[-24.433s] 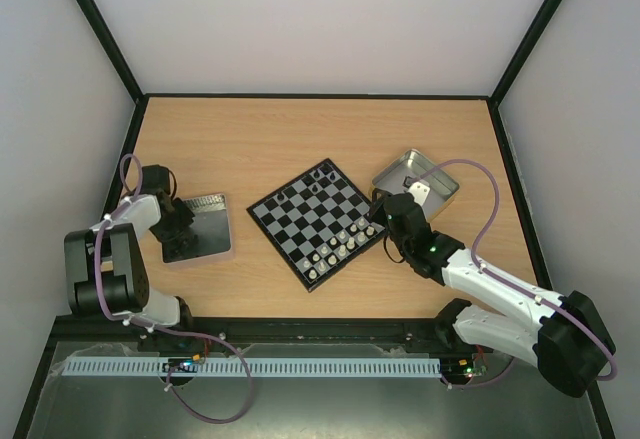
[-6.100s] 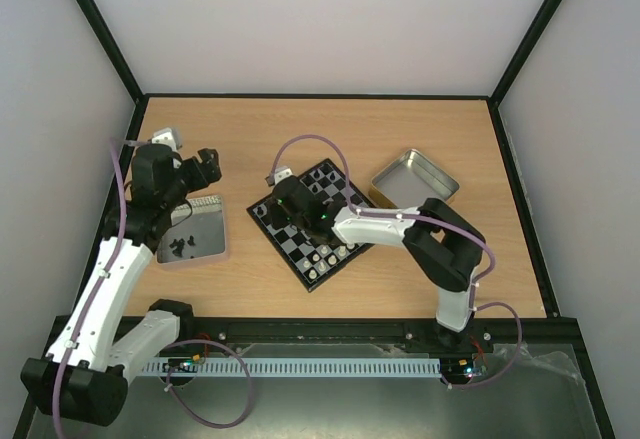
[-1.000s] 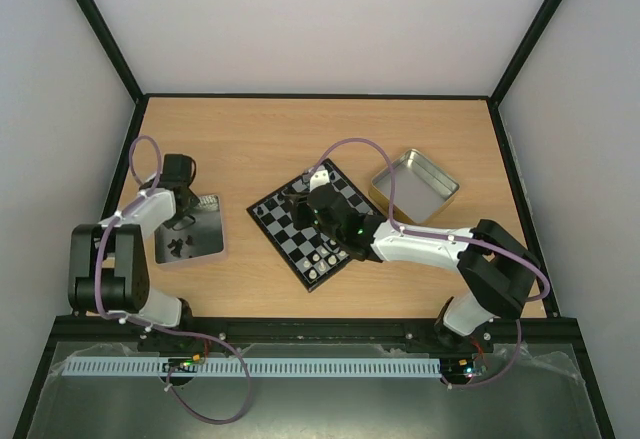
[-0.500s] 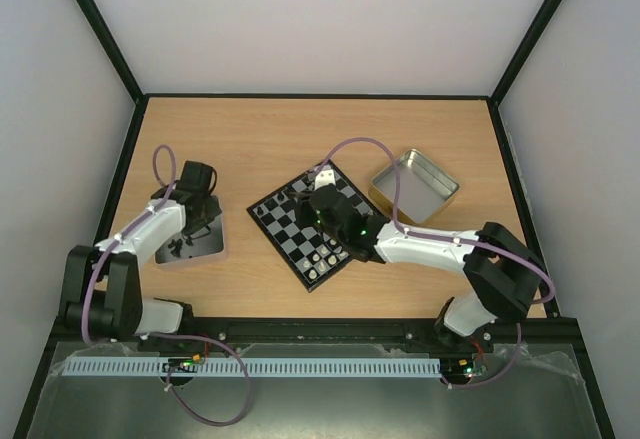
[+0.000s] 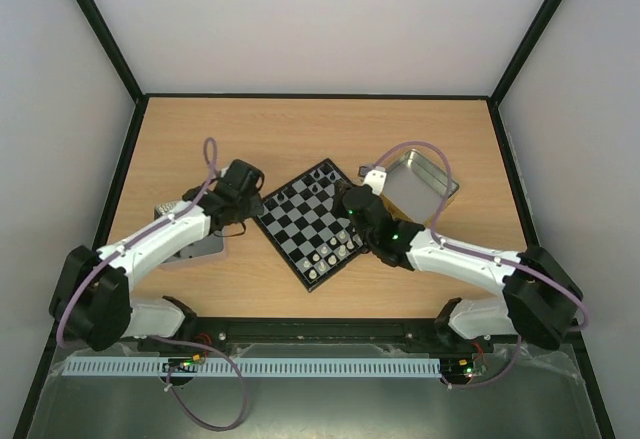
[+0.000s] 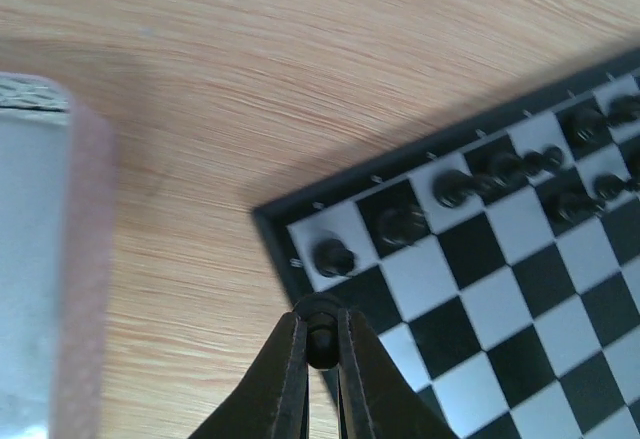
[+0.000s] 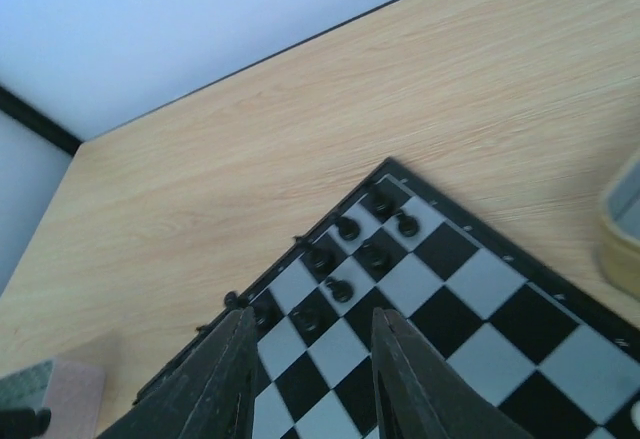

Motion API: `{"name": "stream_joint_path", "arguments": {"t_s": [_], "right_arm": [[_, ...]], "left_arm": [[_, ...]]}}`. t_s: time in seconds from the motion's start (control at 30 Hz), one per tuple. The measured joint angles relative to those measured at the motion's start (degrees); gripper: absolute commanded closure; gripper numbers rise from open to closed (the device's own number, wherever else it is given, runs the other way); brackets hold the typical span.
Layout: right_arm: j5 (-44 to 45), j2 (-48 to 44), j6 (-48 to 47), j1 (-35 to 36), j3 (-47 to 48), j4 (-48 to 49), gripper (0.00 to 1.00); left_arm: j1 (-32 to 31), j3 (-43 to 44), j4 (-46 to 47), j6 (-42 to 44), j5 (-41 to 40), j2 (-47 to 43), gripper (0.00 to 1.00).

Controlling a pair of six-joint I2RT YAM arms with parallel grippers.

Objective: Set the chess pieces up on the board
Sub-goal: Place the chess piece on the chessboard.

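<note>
The board (image 5: 300,224) lies turned like a diamond at mid-table. Black chess pieces (image 5: 320,179) stand along its far left edge and white pieces (image 5: 335,249) along its near right edge. My left gripper (image 5: 256,209) is at the board's left corner. In the left wrist view it (image 6: 322,334) is shut on a small black piece (image 6: 322,321) just above the board's edge squares, near a black piece (image 6: 333,256) in the corner square. My right gripper (image 5: 350,199) is open and empty over the board's right side. In the right wrist view it (image 7: 312,369) looks across several black pieces (image 7: 375,256).
A pinkish metal tin (image 5: 195,247) lies left of the board, partly under my left arm; its wall shows in the left wrist view (image 6: 80,259). An open metal tin (image 5: 425,184) stands right of the board. Black frame rails border the table.
My left arm has swung from the left tin to the board's left corner, carrying a black piece. My right gripper has drawn back from the board's middle towards its right side.
</note>
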Motion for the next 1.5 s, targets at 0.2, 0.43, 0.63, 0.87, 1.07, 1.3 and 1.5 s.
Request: {"name": "stream_joint_path", "arguments": {"t_s": [0.2, 0.43, 0.63, 0.87, 1.07, 1.3, 1.5], "right_arm": [[3.7, -5.2, 3.2, -1.7, -2.7, -2.3, 0.69], [6.1, -7.8, 4.5, -2.3, -3.8, -4.1, 0.68], [6.3, -7.8, 4.8, -2.4, -3.8, -4.6, 0.68], [6.2, -7.8, 4.9, -2.5, -3.8, -5.0, 0.68], [6.2, -7.8, 4.9, -2.8, -3.8, -5.1, 0.68], [6.2, -7.8, 4.9, -2.8, -3.8, -5.2, 0.68], [6.2, -7.8, 4.9, -2.8, -3.8, -5.3, 0.68]], "left_arm": [[-7.7, 2.0, 3.0, 0.1, -1.2, 6.4, 0.93], [-11.1, 3.6, 4.8, 0.4, -1.9, 15.0, 0.92], [-11.1, 3.6, 4.9, 0.3, -3.6, 17.5, 0.92], [-11.1, 3.6, 5.6, 0.2, -4.7, 19.0, 0.92], [-11.1, 3.6, 5.7, -0.2, -6.1, 20.2, 0.90], [-11.0, 3.6, 5.4, -0.4, -6.4, 20.2, 0.82], [-10.9, 3.5, 5.1, -0.3, -5.5, 20.2, 0.73]]}}
